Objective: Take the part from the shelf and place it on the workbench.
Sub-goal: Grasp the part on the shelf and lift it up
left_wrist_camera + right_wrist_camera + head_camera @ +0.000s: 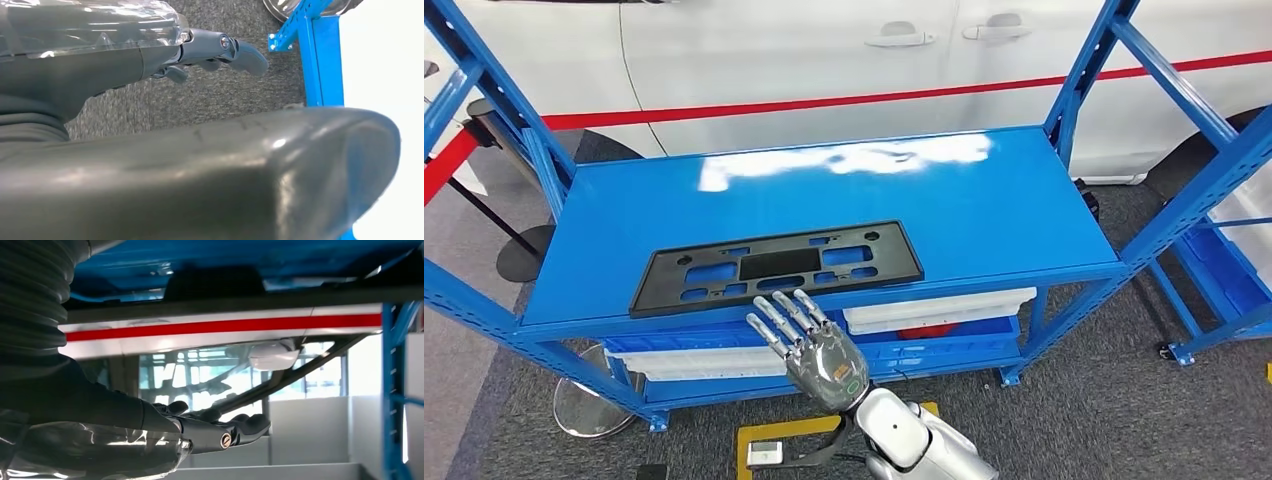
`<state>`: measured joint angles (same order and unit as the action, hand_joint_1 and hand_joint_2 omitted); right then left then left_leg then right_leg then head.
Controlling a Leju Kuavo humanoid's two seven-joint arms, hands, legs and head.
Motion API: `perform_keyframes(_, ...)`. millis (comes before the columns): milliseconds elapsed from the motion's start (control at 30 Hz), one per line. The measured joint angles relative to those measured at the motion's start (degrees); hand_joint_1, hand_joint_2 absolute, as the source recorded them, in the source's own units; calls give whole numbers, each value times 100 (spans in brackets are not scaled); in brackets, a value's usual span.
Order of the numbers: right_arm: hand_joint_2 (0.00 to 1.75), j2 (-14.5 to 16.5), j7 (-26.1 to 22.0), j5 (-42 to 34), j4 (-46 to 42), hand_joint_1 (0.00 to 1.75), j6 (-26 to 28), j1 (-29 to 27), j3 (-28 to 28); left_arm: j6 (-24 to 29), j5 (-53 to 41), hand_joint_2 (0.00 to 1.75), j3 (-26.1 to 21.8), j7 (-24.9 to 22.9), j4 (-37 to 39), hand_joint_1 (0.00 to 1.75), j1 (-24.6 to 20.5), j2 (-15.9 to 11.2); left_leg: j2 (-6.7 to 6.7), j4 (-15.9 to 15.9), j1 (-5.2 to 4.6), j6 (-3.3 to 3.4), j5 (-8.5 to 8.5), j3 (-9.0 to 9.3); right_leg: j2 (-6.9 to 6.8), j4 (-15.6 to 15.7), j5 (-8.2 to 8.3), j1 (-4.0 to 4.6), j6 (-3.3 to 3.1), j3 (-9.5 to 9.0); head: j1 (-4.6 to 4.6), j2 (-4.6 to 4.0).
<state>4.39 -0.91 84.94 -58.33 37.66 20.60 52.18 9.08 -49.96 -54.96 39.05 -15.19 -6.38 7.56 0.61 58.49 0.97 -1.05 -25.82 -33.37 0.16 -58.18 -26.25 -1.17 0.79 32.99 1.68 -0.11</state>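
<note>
The part [774,265] is a flat black rectangular frame with cut-outs, lying near the front edge of the blue shelf's top board [984,200]. My right hand [819,345] is raised in front of that edge, palm down with fingers straight and spread. Its fingertips are just short of the part's front rim and it holds nothing. In the right wrist view the same hand [210,432] stretches forward with empty fingers. My left hand [220,50] hangs over the grey carpet beside a blue shelf leg [320,60], fingers loosely extended and empty.
White bins [939,308] sit on the lower level of the shelf. A white car [824,50] behind a red barrier belt stands right behind it. Another blue rack [1214,260] is at the right. A round metal base [589,405] and yellow floor tape are on the carpet.
</note>
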Motion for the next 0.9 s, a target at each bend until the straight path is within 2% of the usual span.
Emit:
perform_keyframes(67, 175, 45, -9, 75, 211, 0, 25, 8, -17, -3, -2, 0, 2, -3, 4, 0, -4, 1, 5, -9, -11, 102, 24, -10, 7, 11, 1, -9, 62, 0, -2, 0)
perform_keyframes(133, 175, 109, 35, 97, 417, 0, 95, 24, -70, -71, 0, 0, 2, -7, 4, 0, -23, 3, 0, -34, -10, 191, 48, -9, 4, -156, -132, -26, 110, 68, -2, 0)
perform_keyframes(167, 175, 150, 69, 105, 518, 0, 130, 45, -107, -131, 5, 0, 2, -21, 4, 0, -40, 4, -5, -45, -7, 225, 58, -10, 0, -402, -281, -25, 120, 180, -4, 0)
perform_keyframes(233, 175, 226, 141, 140, 711, 0, 160, 95, -184, -267, 24, 0, 2, -99, 6, 0, -76, 5, -13, -43, -31, 266, 60, -21, -8, -1173, -640, -11, 112, 549, -5, 0)
perform_keyframes(267, 175, 260, 173, 159, 796, 0, 145, 117, -224, -328, 34, 0, 2, -158, 8, 0, -91, 7, -15, -41, -51, 274, 60, -25, -9, -1507, -744, 0, 100, 718, -7, 0)
perform_keyframes(300, 175, 293, 203, 177, 864, 0, 115, 139, -265, -383, 41, 0, 2, -216, 9, 0, -103, 8, -15, -39, -74, 281, 58, -25, -9, -1666, -744, 16, 76, 808, -6, 0)
perform_keyframes(333, 175, 328, 227, 188, 909, 0, 73, 168, -305, -429, 44, 0, 2, -263, 10, 0, -115, 9, -12, -37, -99, 286, 56, -22, -8, -1596, -632, 38, 37, 788, -6, 0)
perform_keyframes(367, 175, 367, 246, 192, 936, 0, 23, 204, -345, -472, 45, 0, 2, -300, 10, 0, -132, 9, -9, -37, -124, 292, 52, -13, -7, -1305, -436, 69, -21, 659, -6, 0)
perform_keyframes(433, 175, 447, 273, 201, 953, 0, -89, 299, -422, -557, 45, 0, 3, -340, 11, 0, -177, 22, -7, -35, -163, 297, 40, 1, -13, -494, -86, 147, -179, 277, 3, 0)
perform_keyframes(467, 175, 484, 281, 211, 953, 0, -146, 347, -460, -598, 43, 0, 5, -353, 12, 0, -200, 30, -9, -34, -168, 289, 34, -1, -23, -210, -1, 177, -231, 145, 3, 0)
perform_keyframes(500, 175, 517, 286, 225, 951, 0, -204, 389, -495, -635, 38, 0, 8, -362, 13, 0, -218, 38, -13, -36, -166, 273, 28, -5, -32, -60, 17, 202, -263, 80, 4, 0)
perform_keyframes(567, 175, 571, 295, 263, 935, 0, -308, 444, -550, -677, 27, 0, 20, -379, 14, 0, -240, 40, -24, -48, -164, 228, 22, -3, -35, 3, 23, 199, -259, 60, -4, 0)
perform_keyframes(633, 175, 637, 307, 286, 893, 0, -383, 494, -590, -687, 15, 0, 45, -392, 14, 0, -246, 40, -30, 71, -164, 169, -59, -36, -32, 83, 52, 152, -253, 6, -1, 0)
perform_keyframes(667, 175, 679, 315, 289, 867, 0, -417, 532, -602, -686, 9, 0, 63, -395, 14, 0, -251, 39, -30, 278, -156, 133, -174, -126, -35, 120, 62, 123, -255, -26, 3, 0)
perform_keyframes(733, 175, 754, 328, 292, 828, 0, -486, 611, -625, -683, -1, 0, 95, -398, 15, 0, -253, 39, -30, 982, -99, 60, -496, -476, -41, 131, 44, 107, -265, -64, 12, 0)
perform_keyframes(767, 175, 780, 336, 292, 815, 0, -522, 635, -637, -683, -6, 0, 107, -399, 15, 0, -249, 40, -31, 1319, -70, 25, -601, -663, -42, 124, 26, 103, -262, -77, 11, 0)
perform_keyframes(800, 175, 802, 340, 292, 805, 0, -551, 648, -651, -683, -11, 0, 115, -402, 16, 0, -241, 40, -32, 1516, -41, -7, -613, -791, -40, 112, 2, 97, -254, -92, 11, 0)
perform_keyframes(833, 175, 824, 343, 292, 794, 0, -572, 658, -668, -684, -16, 0, 120, -403, 16, 0, -234, 41, -34, 1489, -14, -37, -502, -816, -36, 95, -29, 87, -241, -111, 11, 0)
perform_keyframes(867, 175, 844, 345, 292, 784, 0, -588, 670, -681, -684, -20, 0, 124, -405, 17, 0, -229, 42, -38, 1234, 12, -63, -289, -726, -31, 70, -69, 72, -220, -140, 12, 0)
perform_keyframes(900, 175, 865, 345, 292, 770, 0, -599, 687, -690, -685, -24, 0, 129, -406, 17, 0, -226, 42, -47, 841, 33, -86, -63, -565, -28, 40, -119, 58, -192, -168, 10, 0)
